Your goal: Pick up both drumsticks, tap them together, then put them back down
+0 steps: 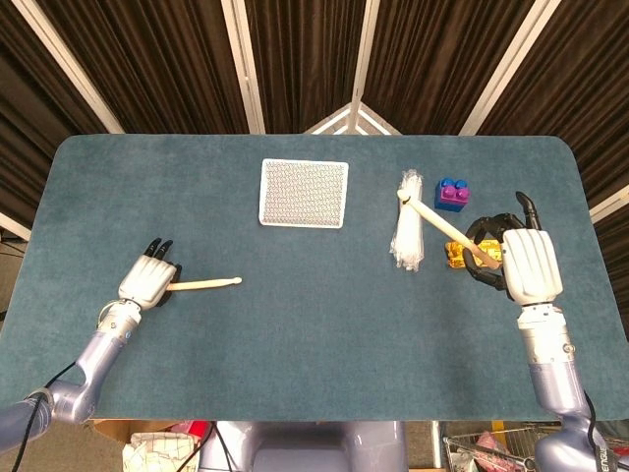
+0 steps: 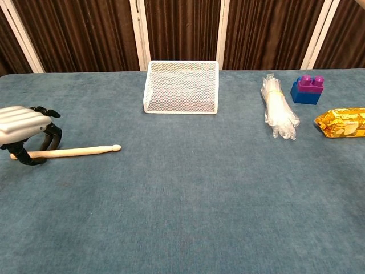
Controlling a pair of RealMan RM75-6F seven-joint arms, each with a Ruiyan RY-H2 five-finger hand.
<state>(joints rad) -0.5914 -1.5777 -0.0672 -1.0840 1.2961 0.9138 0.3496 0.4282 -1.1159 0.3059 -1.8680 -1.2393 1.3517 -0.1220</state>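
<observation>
One pale wooden drumstick [image 1: 208,284] [image 2: 77,151] lies low over the blue table at the left. My left hand [image 1: 147,283] [image 2: 24,130] grips its butt end, dark fingers curled around it, and its tip points right. My right hand [image 1: 528,264] holds the second drumstick [image 1: 437,223] at the right side. That stick slants up and to the left, with its tip above a plastic bundle. The chest view does not show the right hand, only a bit of its stick.
A white mesh basket [image 1: 304,193] [image 2: 181,87] stands at the back centre. The clear plastic bundle [image 1: 406,241] [image 2: 278,111], a blue and purple block [image 1: 452,194] [image 2: 307,90] and a yellow packet [image 1: 455,257] [image 2: 342,123] lie near my right hand.
</observation>
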